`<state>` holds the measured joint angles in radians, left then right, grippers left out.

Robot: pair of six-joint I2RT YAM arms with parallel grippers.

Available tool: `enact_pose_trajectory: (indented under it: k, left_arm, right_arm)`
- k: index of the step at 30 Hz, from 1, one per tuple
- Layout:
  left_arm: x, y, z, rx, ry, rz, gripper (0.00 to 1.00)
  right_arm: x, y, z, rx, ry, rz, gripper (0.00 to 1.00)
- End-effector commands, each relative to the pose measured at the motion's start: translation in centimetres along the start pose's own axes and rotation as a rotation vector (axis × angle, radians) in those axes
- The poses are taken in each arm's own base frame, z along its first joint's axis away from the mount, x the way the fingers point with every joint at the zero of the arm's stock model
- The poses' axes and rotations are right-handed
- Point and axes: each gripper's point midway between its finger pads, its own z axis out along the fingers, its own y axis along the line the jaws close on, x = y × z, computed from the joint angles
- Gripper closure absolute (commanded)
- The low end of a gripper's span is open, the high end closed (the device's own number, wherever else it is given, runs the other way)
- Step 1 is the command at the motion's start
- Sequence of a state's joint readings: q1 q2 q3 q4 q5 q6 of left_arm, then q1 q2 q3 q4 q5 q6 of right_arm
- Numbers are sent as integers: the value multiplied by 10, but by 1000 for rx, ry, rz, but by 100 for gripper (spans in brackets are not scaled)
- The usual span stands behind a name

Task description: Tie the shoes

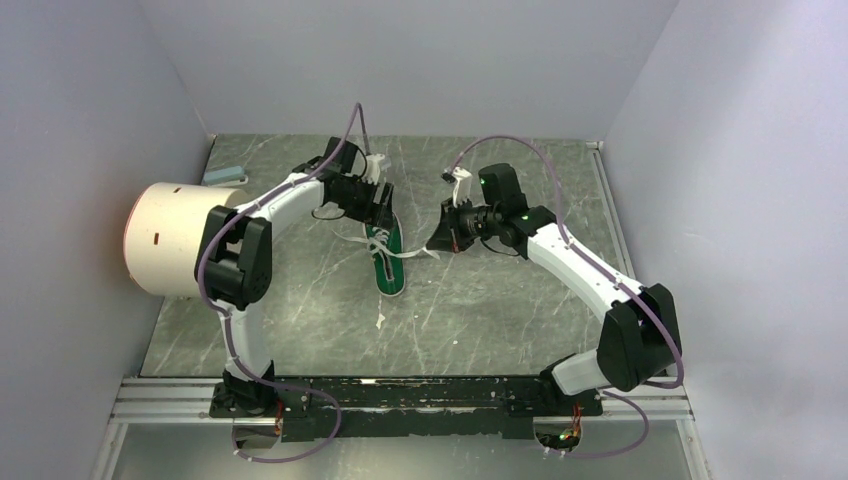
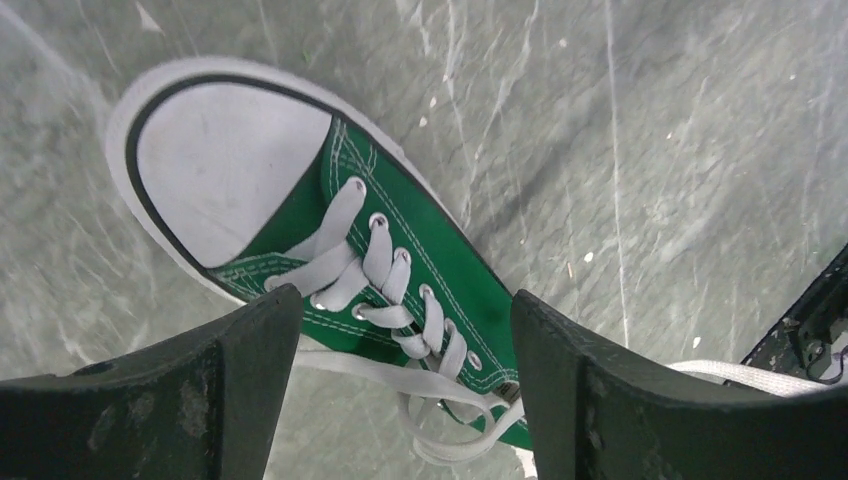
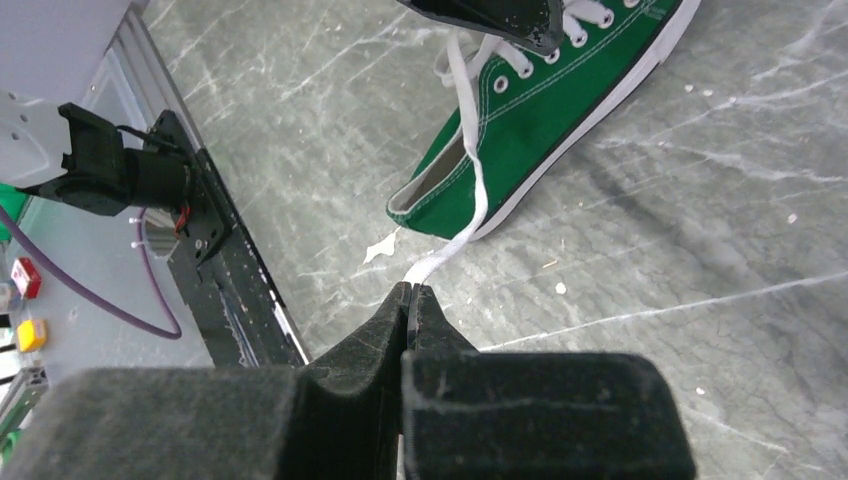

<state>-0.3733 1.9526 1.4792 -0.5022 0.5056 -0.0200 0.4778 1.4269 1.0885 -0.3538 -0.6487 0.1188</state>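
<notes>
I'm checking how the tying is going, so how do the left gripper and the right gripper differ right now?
The left gripper is open; the right gripper is shut, pinching a white lace. The left gripper hovers above the sneaker, its jaws straddling the lacing; the right gripper sits off to the shoe's side, with the lace running out to it. Both are black and close to the shoe.

In the overhead view both arms bend inward toward mid-frame. The left tool [image 1: 384, 210] points down with its fingers [image 2: 240, 390] spread (a wide gap). The right tool [image 3: 410, 292] is pinched tight on a white lace [image 3: 430, 262].
</notes>
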Motion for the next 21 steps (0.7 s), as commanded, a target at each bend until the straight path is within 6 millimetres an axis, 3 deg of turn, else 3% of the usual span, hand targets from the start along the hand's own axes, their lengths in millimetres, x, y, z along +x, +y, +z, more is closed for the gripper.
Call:
enact_pose_trajectory:
  k: [1, 8, 10, 16, 18, 21]
  left_arm:
    - [16, 3, -6, -101, 47, -10, 21]
    - [45, 0, -3, -81, 118, -28, 39]
    - [47, -1, -4, -79, 125, -34, 48]
    - [38, -5, -17, -94, 95, -36, 62]
    - [37, -6, -21, -86, 90, -42, 61]
    - [42, -7, -23, -76, 101, -54, 44]
  right_arm:
    - [13, 4, -2, -26, 28, 5, 100]
    - [21, 3, -1, -27, 32, 18, 100]
    - [21, 2, -1, -23, 33, 16, 100]
    - [24, -2, -1, -10, 43, 8, 100]
    - [26, -2, -1, -6, 45, 6, 100]
    - [28, -3, -2, -2, 45, 9, 100]
